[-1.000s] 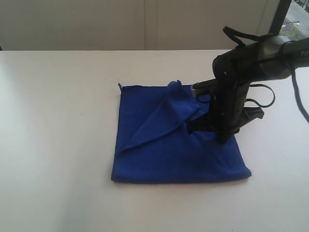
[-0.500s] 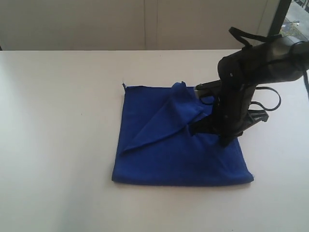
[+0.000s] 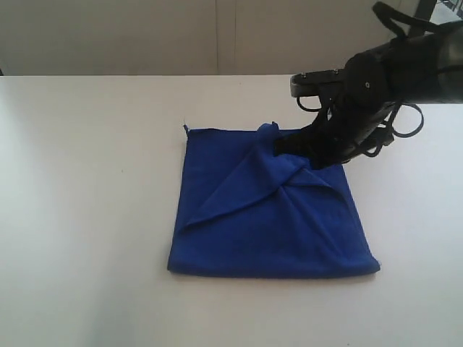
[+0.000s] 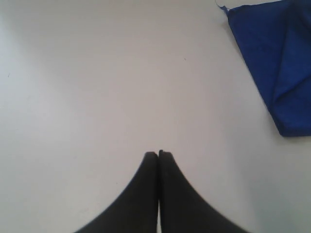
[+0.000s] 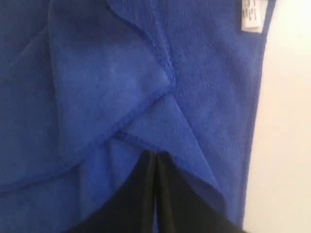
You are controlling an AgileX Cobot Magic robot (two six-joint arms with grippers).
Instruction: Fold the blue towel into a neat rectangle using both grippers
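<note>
blue towel (image 3: 268,224): looks soft, limp, light; best grabbed by corners
right gripper (image 3: 283,148): pinched shut, empty, above blue towel, far right
left gripper (image 4: 158,154): clenched, empty, off left

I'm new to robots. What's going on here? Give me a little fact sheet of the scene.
Surface: white table
Cloth: blue towel, partly folded, a flap lying diagonally across it
Tag: white tag on the towel's edge
Right arm: right gripper shut, empty, above the towel
Left arm: left gripper shut, empty, above bare table, apart from the towel
</note>
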